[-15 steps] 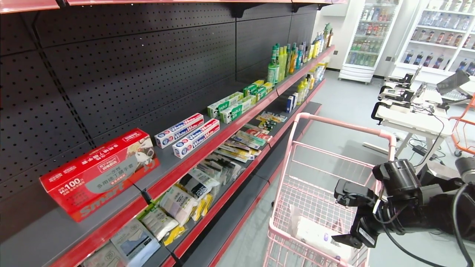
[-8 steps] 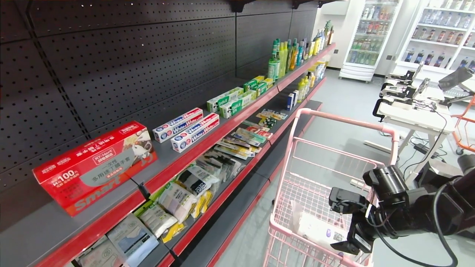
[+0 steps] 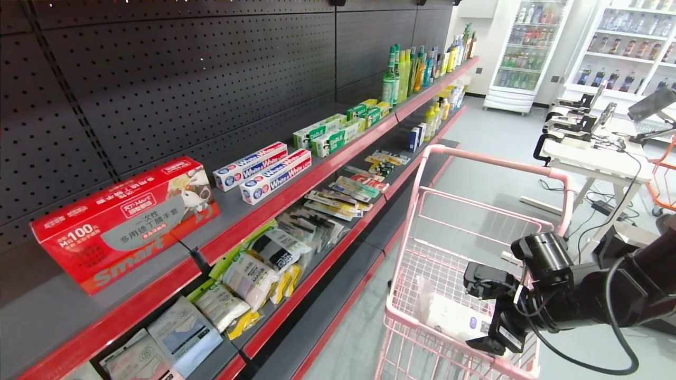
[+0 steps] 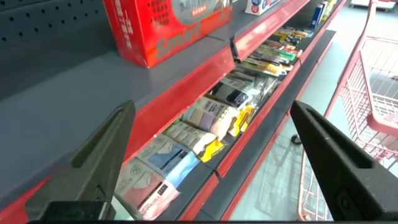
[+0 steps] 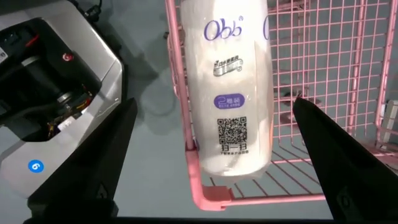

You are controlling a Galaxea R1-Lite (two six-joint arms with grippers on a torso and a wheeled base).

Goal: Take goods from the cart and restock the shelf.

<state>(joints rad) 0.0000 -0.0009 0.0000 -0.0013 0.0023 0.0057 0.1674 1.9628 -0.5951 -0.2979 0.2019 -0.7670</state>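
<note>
Goods: one white pack (image 3: pixel 449 319) sits in the cart (image 3: pixel 422 174) at 5 o'clock, propped against the near wire wall.

Over the last second the head camera has tipped. The shelf (image 3: pixel 296 195) and cart slid up the picture together, so no stock moved. Measured against the cart rim, the right gripper (image 5: pixel 214 102) has sunk closer to the pack. Its fingers (image 5: pixel 93 168) are spread wide with the pack between them, and I can see no contact. This reads as the approach to a first pick, with nothing lifted yet.

Left gripper (image 4: pixel 211 106) is spread and empty beside the shelf's lower tier.

The shelf runs from 9 to 12 o'clock and carries a red box (image 3: pixel 127 221), toothpaste boxes (image 3: pixel 264 171) and green bottles (image 3: pixel 406 79), with packets (image 3: pixel 253 274) beneath. Drinks fridge (image 3: pixel 523 47) at 1 o'clock, white surface (image 3: pixel 597 163) with gear at 2 o'clock, grey floor (image 3: pixel 491 142).
</note>
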